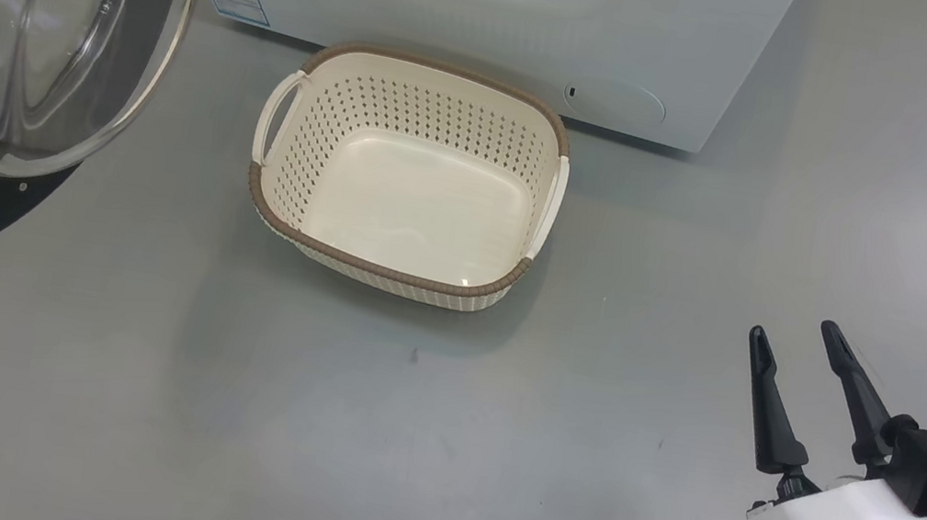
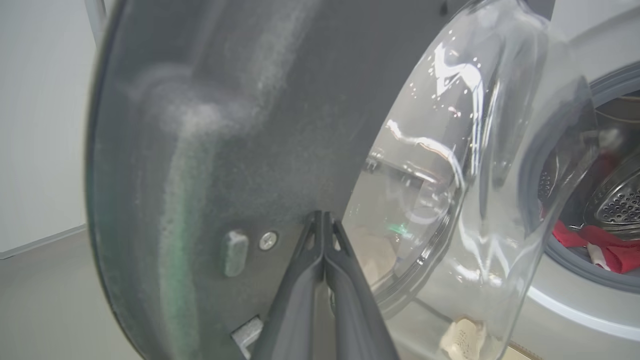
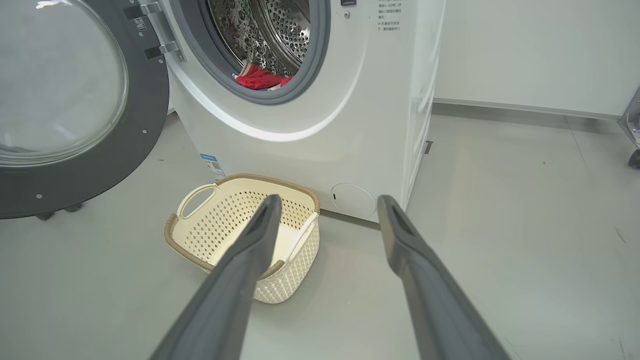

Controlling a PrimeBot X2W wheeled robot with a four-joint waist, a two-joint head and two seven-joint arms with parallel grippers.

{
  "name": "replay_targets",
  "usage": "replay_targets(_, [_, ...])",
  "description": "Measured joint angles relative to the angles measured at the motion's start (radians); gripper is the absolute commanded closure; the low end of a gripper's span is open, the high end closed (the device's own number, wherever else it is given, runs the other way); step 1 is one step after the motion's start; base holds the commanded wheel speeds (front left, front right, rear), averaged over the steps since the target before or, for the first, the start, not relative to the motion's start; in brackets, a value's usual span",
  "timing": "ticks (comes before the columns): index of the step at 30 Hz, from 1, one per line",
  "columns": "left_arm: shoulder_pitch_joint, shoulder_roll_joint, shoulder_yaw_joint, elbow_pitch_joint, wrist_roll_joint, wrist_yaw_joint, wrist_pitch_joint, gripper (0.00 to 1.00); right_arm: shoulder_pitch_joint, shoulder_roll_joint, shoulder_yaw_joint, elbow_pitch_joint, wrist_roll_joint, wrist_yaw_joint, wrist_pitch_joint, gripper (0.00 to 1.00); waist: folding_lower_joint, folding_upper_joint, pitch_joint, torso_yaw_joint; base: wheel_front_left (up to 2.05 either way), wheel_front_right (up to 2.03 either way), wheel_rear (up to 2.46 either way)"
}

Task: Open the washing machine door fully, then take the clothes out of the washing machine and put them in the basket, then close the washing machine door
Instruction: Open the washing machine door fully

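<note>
Left gripper pinched closed at the swung-open washing machine door; right gripper spread, empty, right of the basket; clothes in drum.

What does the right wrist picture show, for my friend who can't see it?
A white washing machine stands with its round door swung open and red clothes lying in the drum. An empty cream basket sits on the floor in front of it, and the right hand shows up close, its two dark fingers spread apart.
</note>
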Motion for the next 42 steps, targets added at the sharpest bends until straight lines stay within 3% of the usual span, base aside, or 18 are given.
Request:
replay_targets(9, [-0.041,0.040,0.025,0.018,0.000,0.004,0.011,1.00,-0.018,-0.023,-0.007,-0.010,0.001,0.000,0.000,0.00,0.0000,0.0000,0.061,-0.005,0.00,0.00,0.00])
replay_targets(22, [-0.095,0.041,0.040,0.067,-0.027,0.004,0.016,1.00,-0.040,-0.040,-0.008,-0.011,0.010,0.000,0.000,0.00,0.0000,0.0000,0.106,-0.001,0.00,0.00,0.00])
replay_targets(32, [-0.097,0.029,0.008,0.109,-0.023,-0.006,0.003,1.00,-0.044,-0.037,-0.008,0.009,0.026,0.000,0.000,0.00,0.0000,0.0000,0.076,0.001,0.00,0.00,0.00])
replay_targets(42, [-0.086,-0.011,-0.072,0.123,0.028,-0.050,-0.011,1.00,-0.058,-0.011,-0.015,0.036,0.042,0.000,0.000,0.00,0.0000,0.0000,0.006,-0.005,0.00,0.00,0.00])
